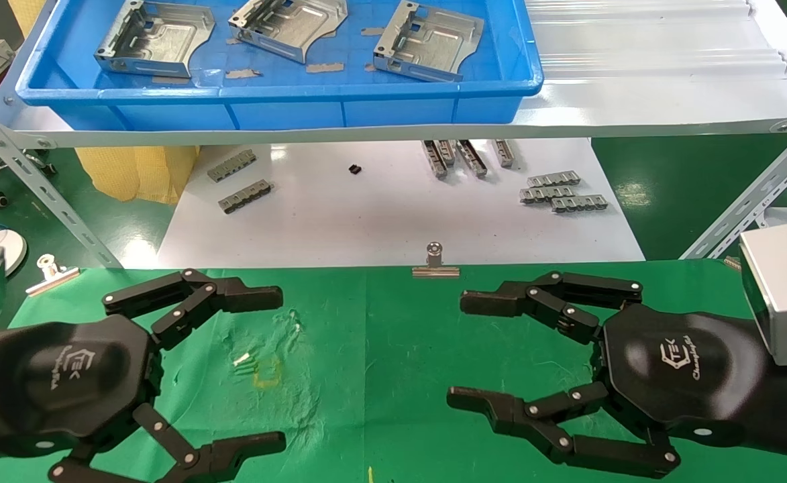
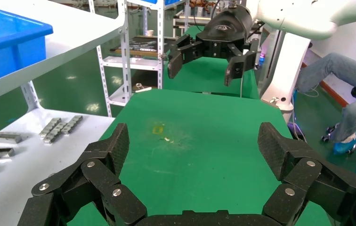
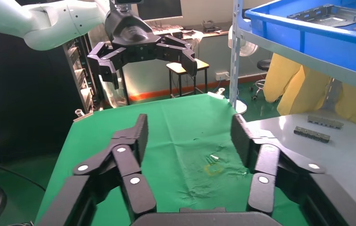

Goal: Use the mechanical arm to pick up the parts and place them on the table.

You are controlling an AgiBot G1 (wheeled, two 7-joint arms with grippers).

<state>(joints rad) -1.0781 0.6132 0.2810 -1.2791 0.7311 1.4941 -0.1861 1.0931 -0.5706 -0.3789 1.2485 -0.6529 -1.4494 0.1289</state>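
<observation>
Three silver-grey stamped brackets lie in the blue tray (image 1: pixel 299 111) on the upper shelf: one at the left (image 1: pixel 155 37), one in the middle (image 1: pixel 289 23), one at the right (image 1: pixel 427 40). My left gripper (image 1: pixel 279 365) hovers open and empty over the left of the green-cloth table (image 1: pixel 366 349). My right gripper (image 1: pixel 457 349) hovers open and empty over the right of it. Each wrist view looks between its own open fingers at bare green cloth, the left wrist view (image 2: pixel 192 141) and the right wrist view (image 3: pixel 188 136). Both grippers are well below and short of the tray.
A white sheet (image 1: pixel 380 208) beyond the table holds small grey slotted strips at the left (image 1: pixel 239 181) and right (image 1: pixel 554 188). Silver binder clips (image 1: pixel 435 261) grip the cloth's far edge. Angled shelf struts (image 1: pixel 37 188) stand at both sides. A yellow mark (image 1: pixel 266 372) is on the cloth.
</observation>
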